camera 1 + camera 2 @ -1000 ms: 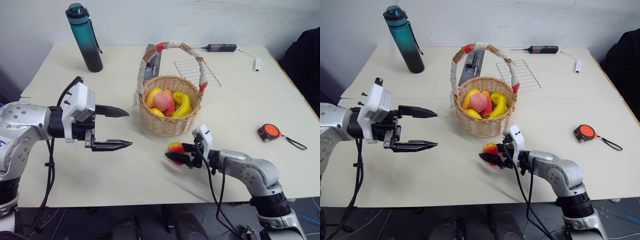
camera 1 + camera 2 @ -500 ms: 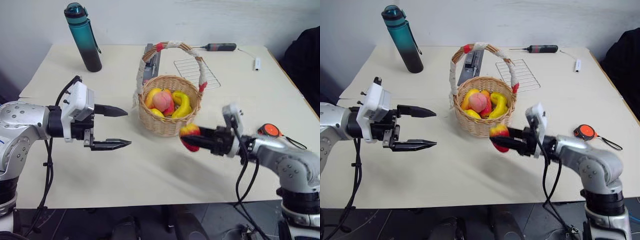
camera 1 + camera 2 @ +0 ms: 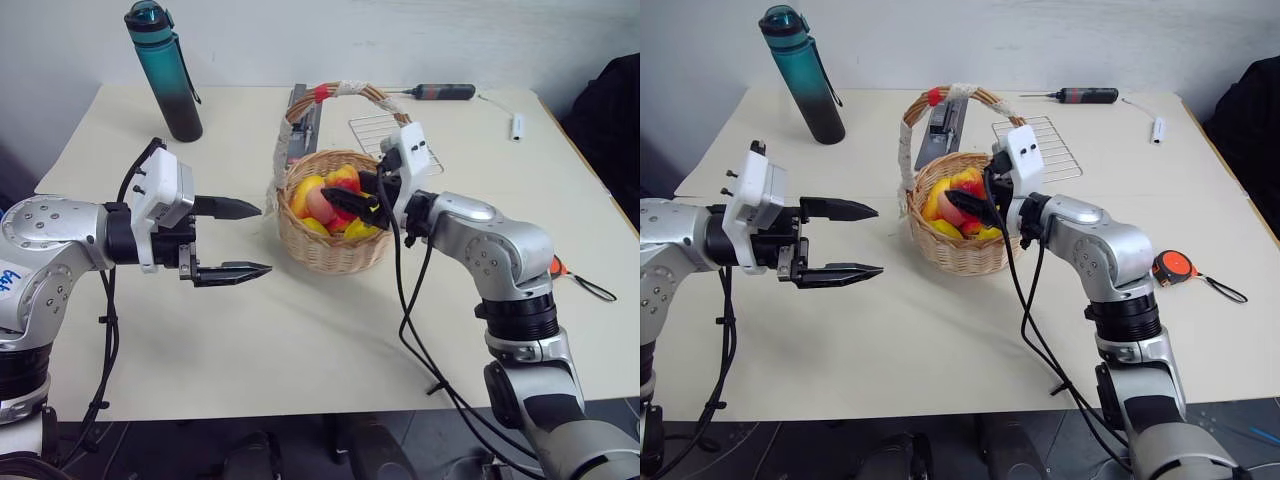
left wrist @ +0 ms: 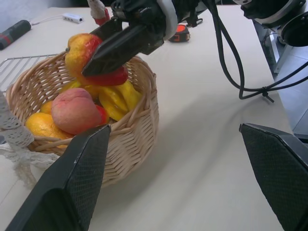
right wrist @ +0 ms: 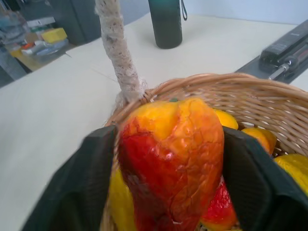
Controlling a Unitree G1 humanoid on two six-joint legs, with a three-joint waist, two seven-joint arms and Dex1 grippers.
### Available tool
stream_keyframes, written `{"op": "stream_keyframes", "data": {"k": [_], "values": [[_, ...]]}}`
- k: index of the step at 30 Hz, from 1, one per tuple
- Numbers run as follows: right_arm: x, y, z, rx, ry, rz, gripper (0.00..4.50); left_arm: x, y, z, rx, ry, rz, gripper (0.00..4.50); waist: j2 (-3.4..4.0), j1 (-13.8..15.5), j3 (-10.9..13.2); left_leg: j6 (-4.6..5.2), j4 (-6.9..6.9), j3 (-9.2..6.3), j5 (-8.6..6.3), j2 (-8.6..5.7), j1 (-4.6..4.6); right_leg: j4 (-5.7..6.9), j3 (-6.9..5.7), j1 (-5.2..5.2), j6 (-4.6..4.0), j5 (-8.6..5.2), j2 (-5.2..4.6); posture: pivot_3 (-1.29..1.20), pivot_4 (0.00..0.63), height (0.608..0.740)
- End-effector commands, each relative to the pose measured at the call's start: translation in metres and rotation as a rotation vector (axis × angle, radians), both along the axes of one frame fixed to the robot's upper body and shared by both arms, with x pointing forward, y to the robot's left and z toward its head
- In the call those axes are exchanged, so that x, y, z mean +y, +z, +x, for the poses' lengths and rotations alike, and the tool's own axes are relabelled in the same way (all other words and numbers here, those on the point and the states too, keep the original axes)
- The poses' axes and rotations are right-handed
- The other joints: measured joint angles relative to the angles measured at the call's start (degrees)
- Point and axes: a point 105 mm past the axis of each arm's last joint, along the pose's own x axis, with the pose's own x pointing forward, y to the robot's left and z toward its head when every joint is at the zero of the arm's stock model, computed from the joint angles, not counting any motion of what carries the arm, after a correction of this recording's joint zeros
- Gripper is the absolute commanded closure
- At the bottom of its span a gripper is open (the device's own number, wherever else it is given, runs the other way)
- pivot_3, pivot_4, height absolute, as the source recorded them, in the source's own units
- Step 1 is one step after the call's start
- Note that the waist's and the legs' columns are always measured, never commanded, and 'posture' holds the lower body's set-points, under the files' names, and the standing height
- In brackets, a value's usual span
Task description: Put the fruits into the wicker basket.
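The right gripper point(image 3: 350, 207), clamped on the red-and-yellow fruit point(image 5: 172, 156), has lifted it off the table's front area to above the wicker basket point(image 3: 340, 250) beside the peach point(image 4: 76, 111), leaving only release, while the left gripper point(image 3: 240, 240) hangs open.
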Motion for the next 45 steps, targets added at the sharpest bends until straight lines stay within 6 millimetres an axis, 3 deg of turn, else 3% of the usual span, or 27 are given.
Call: {"op": "stream_keyframes", "data": {"k": [1, 6, 10, 12, 15, 19, 24, 29, 33, 39, 43, 45], "values": [[-0.01, 0.014, -0.012, -0.071, 0.007, -0.003, 0.03, 0.001, 0.007, -0.004, -0.037, -0.002, -0.002, 0.0, 0.0, 0.06, 0.0, 0.01, 0.0, 0.01, 0.0, -0.01, -0.01, -0.01, 0.0, 0.0, 0.0, 0.0, -0.01, 0.0, 0.15, 0.74], [-0.045, 0.025, -0.041, -0.102, 0.007, -0.011, 0.03, 0.002, 0.005, -0.004, -0.031, 0.001, -0.003, 0.0, 0.01, 0.4, 0.0, 0.01, 0.07, 0.01, -0.01, -0.02, 0.0, 0.05, 0.0, 0.0, 0.01, -0.01, -0.03, 0.0, 0.15, 0.74], [-0.093, 0.029, -0.077, -0.077, -0.002, -0.014, 0.03, 0.003, 0.006, -0.004, -0.03, 0.001, -0.017, 0.0, 0.01, 1.31, 0.01, 0.01, 0.07, 0.0, 0.0, -0.03, 0.04, 0.08, 0.0, 0.02, 0.02, -0.01, -0.02, 0.0, 0.15, 0.74], [-0.112, 0.029, -0.079, -0.082, -0.076, -0.029, 0.03, 0.002, 0.008, -0.002, -0.034, 0.004, -0.032, 0.0, 0.0, 1.29, 0.01, 0.01, 0.08, 0.04, 0.0, -0.04, 0.09, 0.08, 0.04, 0.06, 0.02, -0.01, -0.02, 0.0, 0.15, 0.74], [-0.129, 0.032, -0.065, -0.115, -0.22, -0.016, 0.03, -0.001, 0.011, 0.002, -0.049, 0.006, -0.053, 0.0, 0.0, 0.9, 0.01, 0.03, 0.09, 0.1, 0.01, -0.06, 0.23, 0.06, 0.12, 0.21, 0.03, -0.02, -0.02, 0.0, 0.15, 0.74], [-0.122, 0.03, -0.041, -0.165, -0.302, 0.008, 0.03, -0.01, 0.017, 0.008, -0.062, 0.012, -0.094, 0.0, -0.02, 0.2, 0.0, 0.29, 0.08, 0.07, 0.17, -0.17, 0.24, 0.05, 0.24, 0.25, 0.08, 0.2, -0.01, 0.0, 0.15, 0.74], [-0.097, 0.027, -0.003, -0.217, -0.368, 0.047, 0.03, -0.017, 0.022, 0.01, -0.073, -0.002, -0.114, 0.0, -0.01, -0.59, 0.0, 0.26, -0.02, 0.04, 0.32, -0.17, 0.23, 0.1, 0.27, 0.19, 0.07, 0.3, 0.03, 0.0, 0.15, 0.74], [-0.081, 0.025, 0.019, -0.218, -0.366, 0.082, 0.03, -0.017, 0.023, 0.01, -0.078, 0.0, -0.111, 0.0, 0.02, -0.43, 0.02, -0.02, -0.09, 0.01, 0.42, -0.12, 0.19, 0.18, 0.21, 0.09, 0.03, 0.27, 0.04, 0.0, 0.15, 0.74], [-0.079, 0.019, 0.026, -0.229, -0.382, 0.067, 0.89, -0.016, 0.024, 0.01, -0.084, 0.011, -0.112, 0.0, 0.03, -0.14, 0.02, -0.01, -0.08, 0.02, 0.29, -0.1, 0.14, 0.05, 0.18, 0.08, 0.03, 0.2, 0.03, 0.0, 0.15, 0.74], [-0.076, 0.018, 0.018, -0.247, -0.348, 0.082, 2.87, -0.016, 0.022, 0.011, -0.084, 0.023, -0.118, 0.0, 0.03, -0.02, 0.02, -0.02, -0.06, 0.02, 0.26, -0.1, 0.12, 0.08, 0.16, 0.07, 0.03, 0.17, 0.03, 0.0, 0.15, 0.74], [-0.085, 0.021, 0.004, -0.293, -0.351, 0.104, 4.21, -0.017, 0.022, 0.013, -0.091, 0.014, -0.114, 0.0, 0.03, -0.01, 0.02, -0.04, -0.02, 0.03, 0.27, -0.11, 0.14, 0.15, 0.17, 0.07, 0.03, 0.17, 0.02, 0.0, 0.15, 0.74], [-0.1, 0.029, -0.005, -0.325, -0.384, 0.15, 4.36, -0.018, 0.023, 0.013, -0.091, 0.001, -0.123, 0.0, 0.03, 0.05, 0.02, -0.05, -0.03, 0.01, 0.28, -0.11, 0.15, 0.16, 0.16, 0.07, 0.03, 0.17, 0.03, 0.0, 0.15, 0.74]]}}
